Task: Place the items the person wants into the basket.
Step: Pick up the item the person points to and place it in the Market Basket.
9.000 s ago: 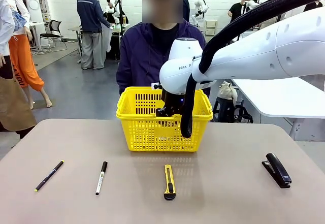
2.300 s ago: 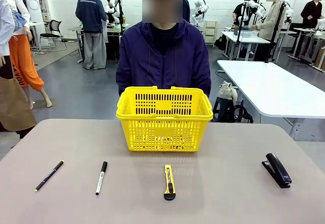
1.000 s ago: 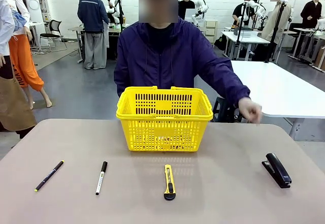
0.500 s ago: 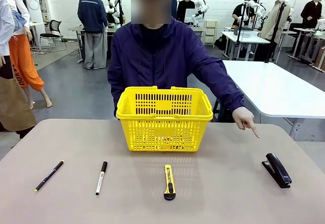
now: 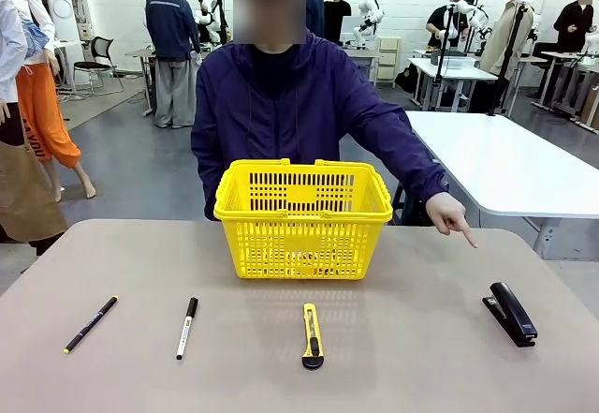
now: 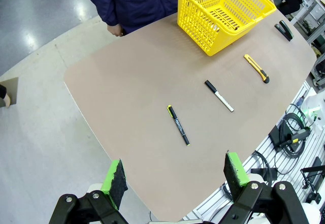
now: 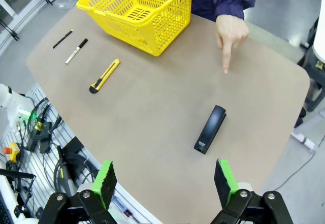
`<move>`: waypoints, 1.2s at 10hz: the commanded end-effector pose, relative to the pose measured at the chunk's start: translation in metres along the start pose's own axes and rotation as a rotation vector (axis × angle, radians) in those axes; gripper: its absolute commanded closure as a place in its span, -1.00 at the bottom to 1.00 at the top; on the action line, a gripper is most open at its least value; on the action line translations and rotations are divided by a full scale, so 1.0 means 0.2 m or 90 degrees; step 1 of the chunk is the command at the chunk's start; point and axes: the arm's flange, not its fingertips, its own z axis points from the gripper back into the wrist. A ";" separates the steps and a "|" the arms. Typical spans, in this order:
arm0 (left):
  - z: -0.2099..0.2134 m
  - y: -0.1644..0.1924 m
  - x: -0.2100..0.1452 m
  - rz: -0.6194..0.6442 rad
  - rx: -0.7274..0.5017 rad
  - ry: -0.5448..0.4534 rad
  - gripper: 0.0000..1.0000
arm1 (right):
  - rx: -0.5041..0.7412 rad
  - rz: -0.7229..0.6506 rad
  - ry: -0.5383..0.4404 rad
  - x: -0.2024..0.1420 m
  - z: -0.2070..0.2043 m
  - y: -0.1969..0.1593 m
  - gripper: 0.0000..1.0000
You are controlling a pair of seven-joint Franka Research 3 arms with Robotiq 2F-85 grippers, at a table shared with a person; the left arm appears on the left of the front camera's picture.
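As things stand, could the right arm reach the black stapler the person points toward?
Probably yes: the open right tool looks down on the stapler, lying alone on the table; the person's hand is beyond it, not over it.

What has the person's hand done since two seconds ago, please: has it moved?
Yes. The person's hand has come out to the right of the unmoved basket and points down toward the black stapler.

The basket (image 5: 302, 230) is glossy plastic. The table (image 5: 421, 347) looks smooth and matt; the person's jacket (image 5: 309, 113) is cloth.
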 end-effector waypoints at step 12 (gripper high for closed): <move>0.00 0.00 0.00 -0.005 -0.009 -0.008 -1.00 | -0.243 -0.167 0.314 -0.23 -1.29 -0.22 -1.00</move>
